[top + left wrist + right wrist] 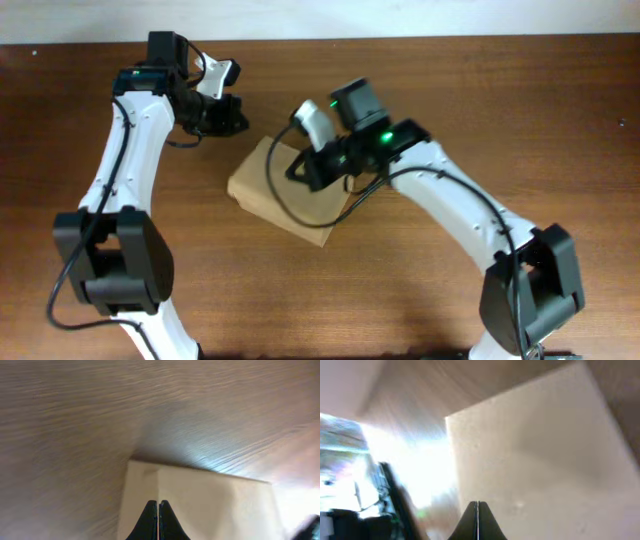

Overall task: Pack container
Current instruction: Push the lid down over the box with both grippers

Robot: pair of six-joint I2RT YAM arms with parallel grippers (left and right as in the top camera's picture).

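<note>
The container [270,195] is a plain tan cardboard box lying near the middle of the wooden table, its lid flat and closed. It also shows in the left wrist view [210,505] and in the right wrist view [540,460]. My left gripper [232,116] is shut and empty, above and just behind the box's far left corner; its closed tips [157,505] sit over the table. My right gripper [298,168] is shut and empty over the box's top, near its right side; its closed tips [477,506] hover over the lid.
The brown wooden table [420,80] stretches all round the box. The two arms come in from the left and right front. The left arm's dark body [395,500] shows blurred at the left of the right wrist view.
</note>
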